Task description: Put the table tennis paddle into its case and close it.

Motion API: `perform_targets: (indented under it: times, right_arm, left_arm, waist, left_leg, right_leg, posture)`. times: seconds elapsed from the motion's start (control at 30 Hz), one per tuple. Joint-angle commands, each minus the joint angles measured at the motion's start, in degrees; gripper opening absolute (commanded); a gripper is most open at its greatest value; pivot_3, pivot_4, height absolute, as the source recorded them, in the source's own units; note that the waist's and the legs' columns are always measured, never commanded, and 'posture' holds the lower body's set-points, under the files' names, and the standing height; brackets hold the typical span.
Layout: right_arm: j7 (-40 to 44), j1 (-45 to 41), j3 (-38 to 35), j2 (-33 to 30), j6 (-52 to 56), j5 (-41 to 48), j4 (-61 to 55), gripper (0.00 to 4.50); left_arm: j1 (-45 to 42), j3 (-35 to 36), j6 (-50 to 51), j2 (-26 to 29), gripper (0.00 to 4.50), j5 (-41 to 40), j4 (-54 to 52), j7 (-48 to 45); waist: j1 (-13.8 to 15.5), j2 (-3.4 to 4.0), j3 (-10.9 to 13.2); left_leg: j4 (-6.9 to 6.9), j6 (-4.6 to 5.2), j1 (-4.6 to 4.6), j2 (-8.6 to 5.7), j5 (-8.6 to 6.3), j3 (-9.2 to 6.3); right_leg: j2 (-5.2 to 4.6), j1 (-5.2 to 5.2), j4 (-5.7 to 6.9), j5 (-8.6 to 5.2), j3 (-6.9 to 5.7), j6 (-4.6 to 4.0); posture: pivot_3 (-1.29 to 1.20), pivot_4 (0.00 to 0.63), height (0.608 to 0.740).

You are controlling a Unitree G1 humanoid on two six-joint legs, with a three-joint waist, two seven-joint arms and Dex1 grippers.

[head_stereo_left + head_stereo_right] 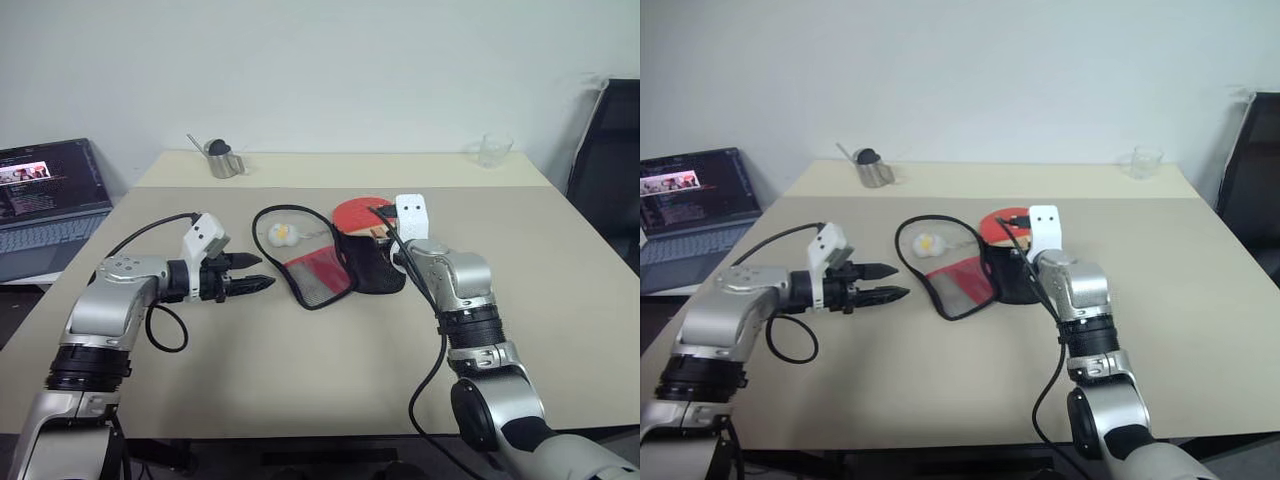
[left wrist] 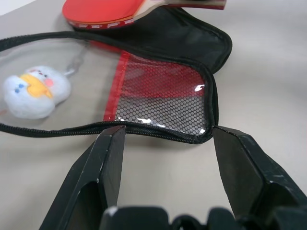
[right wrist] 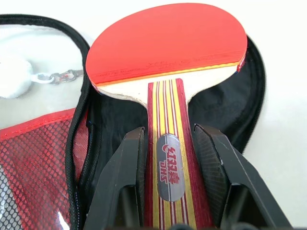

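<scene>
**A:** You're at a beige table (image 1: 300, 380) against a plain white wall, with a laptop (image 1: 50, 205) off its left edge and a steel cup (image 1: 224, 160) at the back. Your left gripper (image 1: 258, 272) hovers well above the table with its jaws apart and nothing between them, close to the case's mesh edge.

**B:** And the case?

**A:** The case (image 1: 325, 270) lies unzipped and spread flat in the middle. The flap on the left is clear, with red trim and black mesh; a small plush charm (image 1: 279, 234) hangs from it on a chain. The black half is on the right. It looks soft and floppy, so expect it to shift or fold when pushed.

**B:** Where's the paddle?

**A:** The paddle (image 3: 168, 43) is over the black half, with your right gripper (image 3: 170, 167) closed on its wooden handle. It's probably stiff and light, and the handle is your best hold. The long axis runs away from you, blade toward the far wall.
</scene>
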Motion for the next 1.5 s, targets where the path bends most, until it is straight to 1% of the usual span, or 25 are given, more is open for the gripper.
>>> perform_targets:
  times: [0.03, 0.23, 0.37, 0.87, 1.2, 1.27, 1.3, 1.37, 1.5]
  right_arm:
    - [-0.79, 0.98, -0.14, -0.26, 3.96, -0.15, -5.49, 1.25]
    - [0.98, 3.83, 2.36, 0.50, 8.92, 0.60, -9.60, 1.19]
    - [1.29, 4.11, 2.98, 2.37, 9.54, 0.79, -9.59, 1.19]
    - [-0.46, -1.65, -0.69, 5.67, 2.06, 0.42, 1.73, 1.18]
    - [-1.47, -0.27, -0.56, 6.55, -2.08, -0.05, 6.50, 1.17]
    - [-1.62, -0.17, -0.97, 6.36, -2.87, 0.04, 6.86, 1.89]
    - [-1.62, -0.13, -1.05, 6.32, -2.99, 0.11, 6.85, 2.10]
    - [-1.73, -0.27, -1.22, 6.26, -3.27, 0.18, 7.00, 2.71]
    - [-1.55, -0.67, -1.42, 6.21, -3.68, 0.39, 6.73, 4.16]
  left_arm:
    - [-1.13, 0.26, -0.30, 0.23, 3.11, -0.78, -1.62, -0.44]
    - [-1.44, -0.39, -0.73, 0.03, 3.11, -0.20, -0.85, -0.54]
    - [-1.67, -0.79, -0.71, -0.16, 3.11, -0.16, -0.90, -0.56]
    - [0.22, -1.80, 0.60, -1.22, 3.11, -0.72, -4.08, 0.40]
    - [1.36, -2.23, 2.05, -1.97, 3.11, -0.86, -6.36, 0.80]
    - [1.23, -2.30, 2.15, -2.08, 3.11, -0.75, -6.30, 0.81]
    - [1.16, -2.30, 2.22, -2.12, 3.11, -0.73, -6.28, 0.82]
    - [0.85, -2.41, 2.34, -2.30, 3.11, -0.67, -6.14, 0.85]
    - [0.38, -3.06, 2.39, -2.96, 3.11, -0.48, -6.07, 1.08]
  waist:
    - [0.05, 0.00, 0.00]
    - [0.00, 0.00, 0.00]
    - [-0.17, 0.00, 0.00]
    - [-0.87, 0.00, 0.00]
    - [-1.02, 0.00, 0.00]
    - [-1.01, 0.00, 0.00]
    - [-1.00, 0.00, 0.00]
    - [-1.00, 0.00, 0.00]
    - [-0.94, 0.00, 0.00]
  left_leg:
    - [0.01, 0.00, 0.00, 0.00, 0.00, 0.00]
    - [0.00, 0.00, -0.01, -0.01, 0.00, 0.00]
    - [0.01, 0.00, 0.00, 0.00, 0.00, 0.00]
    - [0.00, 0.00, 0.00, 0.03, 0.00, 0.01]
    - [0.00, 0.00, 0.00, 0.03, 0.00, 0.02]
    - [0.00, 0.00, 0.00, 0.03, 0.00, 0.01]
    - [0.01, 0.00, 0.00, 0.03, 0.00, 0.01]
    - [0.01, 0.00, 0.00, 0.03, 0.00, 0.00]
    - [0.00, 0.00, 0.00, 0.00, 0.00, 0.02]
  right_leg:
    - [0.00, 0.00, 0.00, 0.00, -0.01, 0.00]
    - [0.00, 0.00, 0.00, 0.00, -0.01, 0.00]
    - [0.03, 0.00, 0.01, 0.00, 0.00, 0.00]
    - [0.03, -0.03, 0.02, 0.00, 0.02, 0.00]
    - [0.03, -0.04, 0.02, 0.00, 0.04, 0.00]
    - [0.03, -0.03, 0.02, 0.00, 0.03, 0.00]
    - [0.03, -0.03, 0.02, 0.00, 0.02, 0.00]
    - [0.03, -0.03, 0.02, 0.00, 0.02, 0.00]
    - [0.03, -0.03, 0.01, 0.00, 0.03, 0.00]
  posture:
    - [0.00, 0.150, 0.740]
    - [0.00, 0.150, 0.740]
    - [0.00, 0.150, 0.740]
    - [0.00, 0.150, 0.740]
    - [0.00, 0.150, 0.740]
    - [0.00, 0.150, 0.740]
    - [0.00, 0.150, 0.740]
    - [0.00, 0.150, 0.740]
    - [0.00, 0.150, 0.740]
